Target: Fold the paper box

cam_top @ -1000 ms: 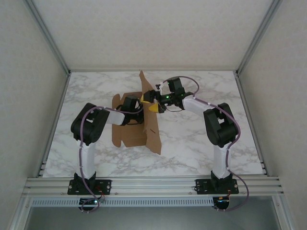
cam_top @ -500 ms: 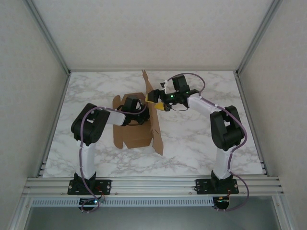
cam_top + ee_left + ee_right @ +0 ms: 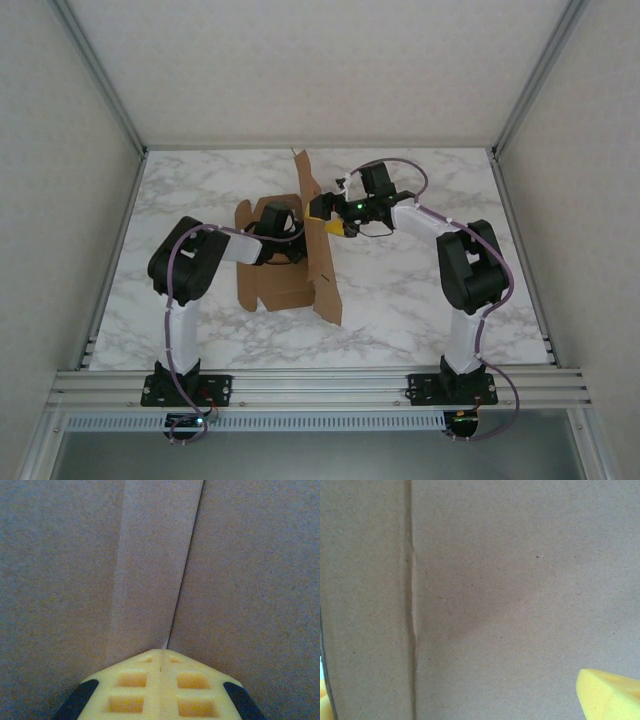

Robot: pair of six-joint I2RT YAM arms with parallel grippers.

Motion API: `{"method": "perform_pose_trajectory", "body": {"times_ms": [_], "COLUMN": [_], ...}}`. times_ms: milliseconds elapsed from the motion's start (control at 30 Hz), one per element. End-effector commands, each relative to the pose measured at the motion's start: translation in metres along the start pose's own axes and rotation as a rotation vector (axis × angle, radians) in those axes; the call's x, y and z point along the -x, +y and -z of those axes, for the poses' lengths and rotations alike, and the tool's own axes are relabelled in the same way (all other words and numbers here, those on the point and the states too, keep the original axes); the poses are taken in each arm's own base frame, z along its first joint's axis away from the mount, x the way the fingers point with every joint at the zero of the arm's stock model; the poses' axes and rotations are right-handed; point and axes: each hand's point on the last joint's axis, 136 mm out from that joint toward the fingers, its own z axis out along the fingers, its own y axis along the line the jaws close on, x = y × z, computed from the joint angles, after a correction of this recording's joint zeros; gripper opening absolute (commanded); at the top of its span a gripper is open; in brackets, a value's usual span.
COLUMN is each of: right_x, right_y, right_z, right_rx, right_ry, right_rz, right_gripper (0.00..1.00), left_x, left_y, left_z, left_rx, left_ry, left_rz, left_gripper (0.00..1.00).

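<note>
The paper box (image 3: 280,287) is plain brown, the table (image 3: 420,290) is white with grey swirls, and the left gripper (image 3: 160,655) is yellow.

A white bench top veined in grey marble pattern (image 3: 430,300) fills the middle of the frame. Pale, finely textured wall panels box it in: one across the top (image 3: 320,70), one on the left (image 3: 50,260), one on the right (image 3: 595,260). Silver aluminium struts (image 3: 100,75) slant down from the upper corners. A slotted aluminium rail (image 3: 320,384) crosses the lower edge. The light is soft and even.
</note>
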Motion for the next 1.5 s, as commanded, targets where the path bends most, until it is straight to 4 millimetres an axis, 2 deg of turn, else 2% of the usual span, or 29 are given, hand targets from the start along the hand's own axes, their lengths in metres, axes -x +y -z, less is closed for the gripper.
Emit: {"method": "perform_pose_trajectory", "body": {"times_ms": [0, 200, 333, 433, 600, 667, 767, 900, 1033, 1100, 1200, 1367, 1467], "right_x": [-0.014, 0.006, 0.012, 0.014, 0.018, 0.021, 0.023, 0.022, 0.020, 0.021, 0.027, 0.052, 0.066], "right_y": [-0.035, -0.032, -0.031, -0.024, -0.016, -0.016, -0.027, -0.053, -0.069, -0.071, -0.070, -0.061, -0.050], "right_z": [-0.006, 0.040, 0.068, 0.079, 0.090, 0.097, 0.106, 0.118, 0.121, 0.118, 0.121, 0.132, 0.129], "right_rx": [-0.113, -0.308, -0.465, -0.501, -0.532, -0.568, -0.661, -0.833, -0.994, -1.058, -1.189, -1.490, -1.656], "right_ry": [0.029, -0.052, -0.060, -0.061, -0.071, -0.085, -0.069, -0.012, 0.059, 0.090, 0.100, 0.094, 0.090], "right_rz": [-0.055, 0.034, 0.110, 0.149, 0.184, 0.200, 0.206, 0.220, 0.291, 0.343, 0.437, 0.642, 0.789], "right_gripper": [0.98, 0.98, 0.96, 0.88, 0.58, 0.41, 0.33, 0.20, 0.05, 0.00, 0.00, 0.00, 0.00], "left_x": [-0.003, 0.014, 0.013, 0.012, 0.009, 0.007, 0.007, 0.012, 0.013, 0.014, 0.017, 0.036, 0.049], "left_y": [0.014, 0.003, -0.002, 0.003, 0.005, 0.004, -0.004, -0.019, -0.033, -0.039, -0.046, -0.050, -0.044], "left_z": [0.009, 0.034, 0.037, 0.034, 0.028, 0.026, 0.027, 0.035, 0.045, 0.053, 0.073, 0.132, 0.174], "left_rx": [0.067, 0.110, 0.104, 0.111, 0.112, 0.112, 0.103, 0.100, 0.087, 0.087, 0.102, 0.160, 0.189], "left_ry": [0.008, -0.049, -0.050, -0.045, -0.036, -0.031, -0.032, -0.054, -0.069, -0.081, -0.118, -0.294, -0.431], "left_rz": [0.026, -0.024, -0.035, -0.035, -0.036, -0.039, -0.058, -0.096, -0.118, -0.134, -0.156, -0.160, -0.121], "left_gripper": [0.00, 0.00, 0.00, 0.00, 0.00, 0.00, 0.00, 0.00, 0.00, 0.00, 0.01, 0.05, 0.06]}}
